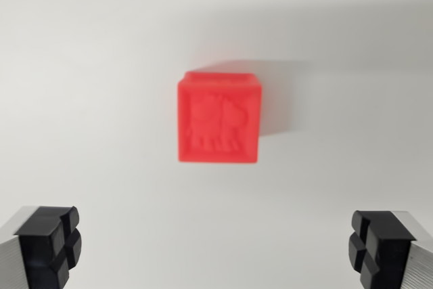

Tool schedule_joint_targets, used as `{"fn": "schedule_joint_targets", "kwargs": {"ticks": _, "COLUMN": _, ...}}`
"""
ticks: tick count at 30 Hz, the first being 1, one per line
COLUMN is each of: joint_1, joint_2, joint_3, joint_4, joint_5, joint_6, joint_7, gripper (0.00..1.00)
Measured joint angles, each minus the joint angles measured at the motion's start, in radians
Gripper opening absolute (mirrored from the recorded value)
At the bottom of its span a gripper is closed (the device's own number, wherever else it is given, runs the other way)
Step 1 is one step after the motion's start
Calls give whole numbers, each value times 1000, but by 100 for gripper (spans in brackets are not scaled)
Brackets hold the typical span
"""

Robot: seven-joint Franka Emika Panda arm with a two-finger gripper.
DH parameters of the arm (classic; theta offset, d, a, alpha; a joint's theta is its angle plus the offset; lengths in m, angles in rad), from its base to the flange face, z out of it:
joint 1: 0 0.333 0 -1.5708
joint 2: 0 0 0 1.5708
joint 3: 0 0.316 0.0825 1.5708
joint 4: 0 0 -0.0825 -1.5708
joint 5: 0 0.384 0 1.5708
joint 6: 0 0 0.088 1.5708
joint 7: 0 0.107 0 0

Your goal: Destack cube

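One view is all I am getting, the wrist camera looking straight down, so I am working from that alone. A red cube [218, 118] is sitting just above the middle of the frame on a plain white surface [81, 65], throwing a soft shadow toward the upper right. Behind its top edge a sliver of the same red is showing, slightly offset, which I am reading as another face of the same cube. The gripper [216, 248] is hanging spread wide, with one black fingertip [51, 241] in the lower left corner and the other in the lower right corner, nothing between them and both well apart from the cube.

I am judging the cube to be a light, rigid moulded plastic block, smooth and perhaps a little slick on its flat sides, not fragile. I am planning to take hold across two opposite side faces, near the upper part, and squarely, since a skewed pinch could be twisting it.

I am seeing no brand, label or readable writing; the top face is carrying only a raised figure of a four-legged animal, too soft in focus to name
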Motion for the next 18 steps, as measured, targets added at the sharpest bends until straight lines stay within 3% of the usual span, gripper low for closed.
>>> {"fn": "schedule_joint_targets", "kwargs": {"ticks": 18, "joint_1": 1, "joint_2": -89, "joint_3": -2, "joint_4": 53, "joint_5": -5, "joint_6": -141, "joint_7": 2, "gripper": 100}}
